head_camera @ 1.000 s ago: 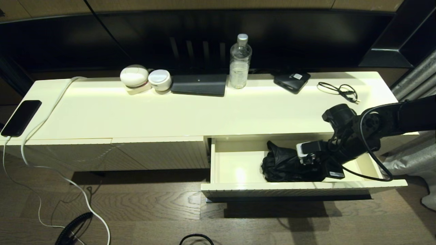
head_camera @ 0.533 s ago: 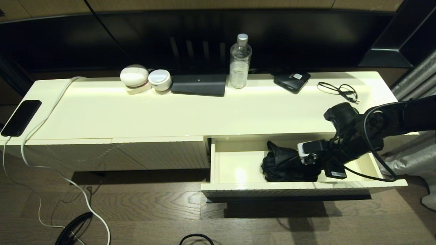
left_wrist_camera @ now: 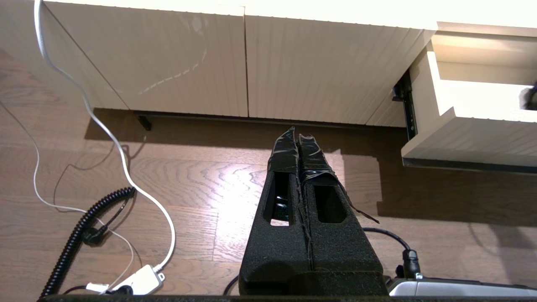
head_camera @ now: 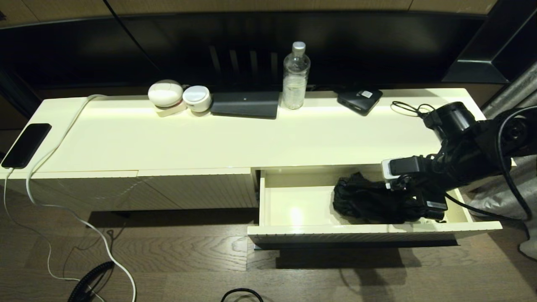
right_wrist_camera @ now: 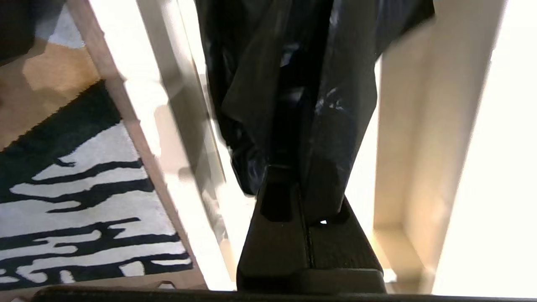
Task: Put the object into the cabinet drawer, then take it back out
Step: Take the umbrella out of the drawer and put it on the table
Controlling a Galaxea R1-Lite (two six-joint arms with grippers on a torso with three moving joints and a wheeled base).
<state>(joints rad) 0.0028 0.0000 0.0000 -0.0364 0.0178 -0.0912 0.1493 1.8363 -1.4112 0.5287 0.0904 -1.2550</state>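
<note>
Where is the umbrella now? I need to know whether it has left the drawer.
In the head view the umbrella hangs over the right half of the open drawer, gripped by the right gripper.

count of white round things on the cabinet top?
2. Larger white dome sits at the back left of the cabinet top; smaller white round one is just right of it. None seem hidden.

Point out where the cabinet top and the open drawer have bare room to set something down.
Cabinet top: the front strip is bare between phone and right arm; the back edge is crowded. Drawer: the left half is bare; umbrella, clamped in the right gripper, fills the right.
</note>
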